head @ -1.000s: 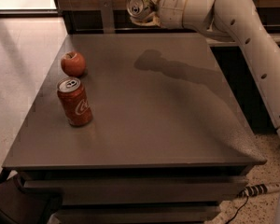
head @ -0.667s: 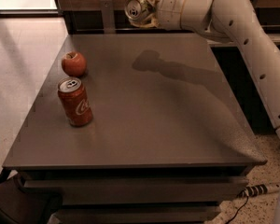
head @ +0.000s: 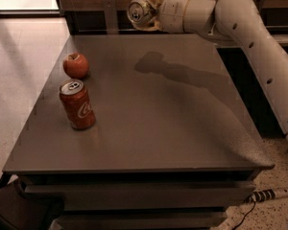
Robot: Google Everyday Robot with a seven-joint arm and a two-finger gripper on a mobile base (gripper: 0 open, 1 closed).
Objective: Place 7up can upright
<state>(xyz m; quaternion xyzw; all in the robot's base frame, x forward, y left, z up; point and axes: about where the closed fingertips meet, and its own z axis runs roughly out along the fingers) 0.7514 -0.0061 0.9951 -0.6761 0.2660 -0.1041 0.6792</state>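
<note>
My gripper (head: 143,11) is at the top middle of the camera view, high above the far part of the table (head: 173,128). It is shut on the 7up can (head: 137,11), a pale silver can held on its side with its silver top facing the camera. The can hangs in the air well clear of the tabletop. The arm's shadow falls on the table below it.
A red Coca-Cola can (head: 77,104) stands upright near the table's left edge. A red apple (head: 76,65) sits just behind it. A dark wooden wall runs behind the table. A power strip (head: 271,194) lies on the floor at the lower right.
The gripper has moved a little to the left with the can in it. The red can and the apple have not moved.
</note>
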